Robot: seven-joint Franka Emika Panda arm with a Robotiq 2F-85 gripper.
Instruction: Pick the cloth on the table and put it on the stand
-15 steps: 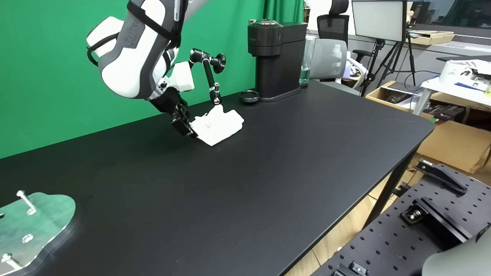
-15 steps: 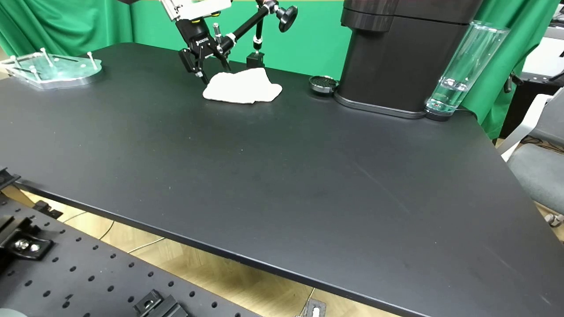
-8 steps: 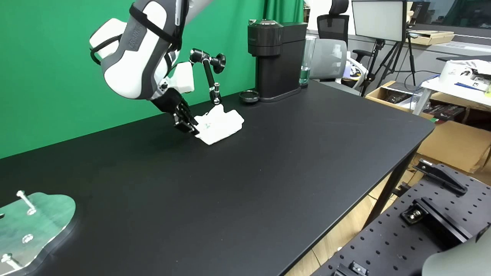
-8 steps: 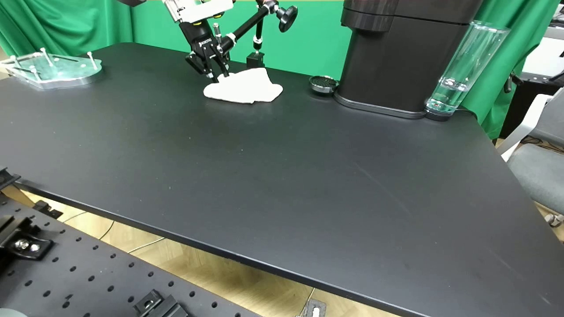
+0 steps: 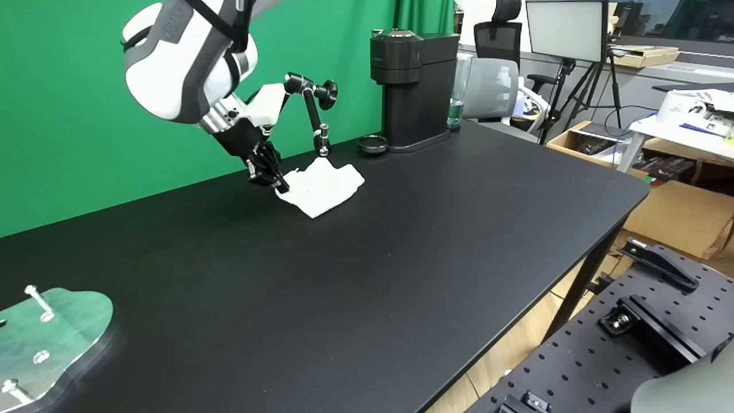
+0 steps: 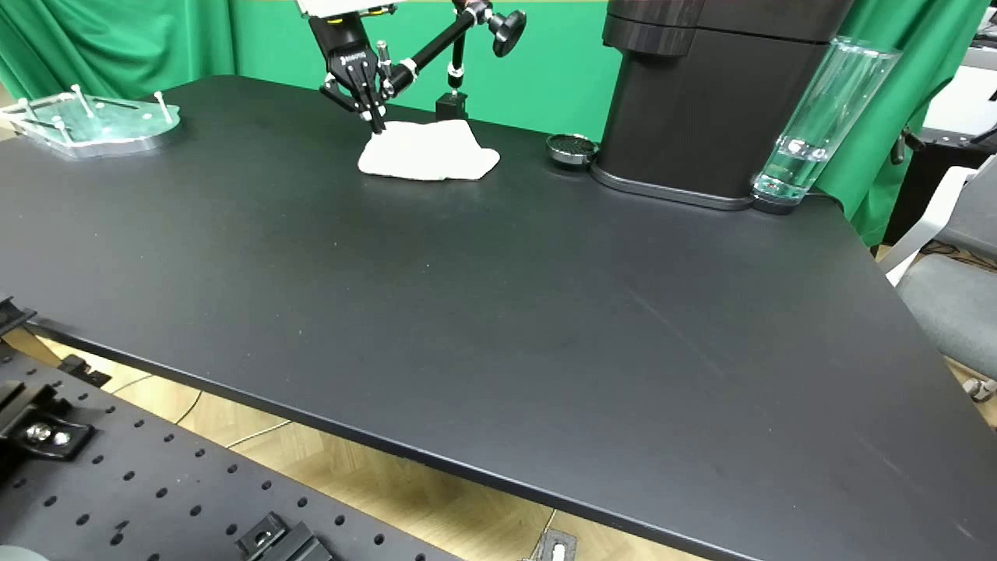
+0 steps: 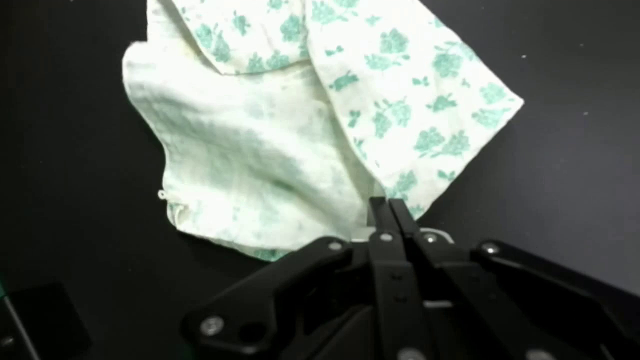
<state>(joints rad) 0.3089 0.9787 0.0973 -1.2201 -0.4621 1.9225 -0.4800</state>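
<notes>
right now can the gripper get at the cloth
Likely yes: the gripper is at the edge of the cloth, with nothing else lying over it. The jaws look shut, though; I can't tell whether they pinch any of it.

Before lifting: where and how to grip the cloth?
I'd take the cloth by its printed flap, at the inner edge: in the wrist view that runs to the closed gripper, and its shadow suggests a pinchable ridge. Come down from the left in both exterior views; the stand sits right of the gripper there, so you'd likely miss it.
</notes>
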